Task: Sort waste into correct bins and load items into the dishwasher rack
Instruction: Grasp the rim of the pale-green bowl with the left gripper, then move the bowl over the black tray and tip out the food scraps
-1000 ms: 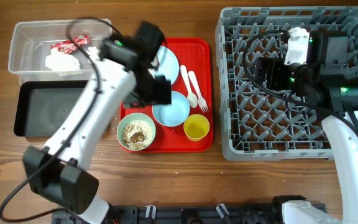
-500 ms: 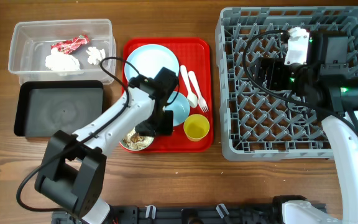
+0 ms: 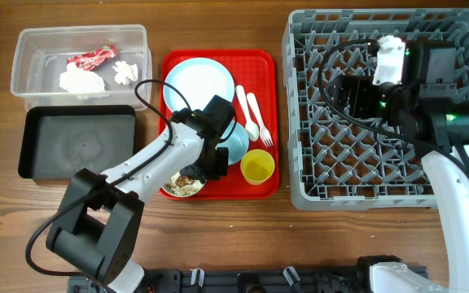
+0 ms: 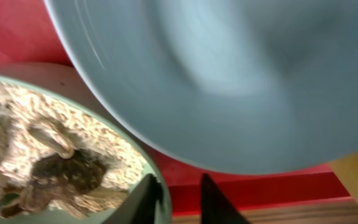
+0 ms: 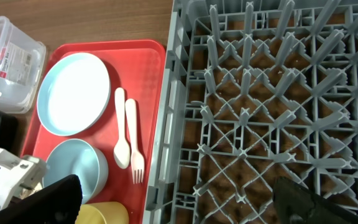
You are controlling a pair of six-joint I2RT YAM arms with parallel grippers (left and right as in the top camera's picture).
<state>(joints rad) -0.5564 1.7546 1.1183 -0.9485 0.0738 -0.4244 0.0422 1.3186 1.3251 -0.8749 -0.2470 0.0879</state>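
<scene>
The pale green bowl (image 3: 181,185) with beige food scraps (image 4: 42,149) sits at the front left of the red tray (image 3: 269,65). My left gripper (image 3: 212,160) (image 4: 179,186) straddles its right rim (image 4: 164,193): one finger inside against the rim, the other outside with a thin gap of red tray showing. The light blue bowl (image 3: 234,140) (image 4: 229,81) lies right behind it. The plate (image 3: 198,84), spoon (image 3: 242,102), fork (image 3: 255,114) and yellow cup (image 3: 257,166) rest on the tray. My right gripper (image 3: 350,94) (image 5: 176,205) hangs wide open over the dishwasher rack (image 3: 316,175).
The clear tub (image 3: 23,37) at the back left holds the red-and-white wrapper (image 3: 90,58) and white napkins (image 3: 81,80). The black tray (image 3: 72,142) lies in front of it. The rack's left wall (image 5: 166,124) stands close beside the red tray.
My left arm came from over the red tray down to the green bowl and its jaws narrowed round the rim. The right arm stayed still.
</scene>
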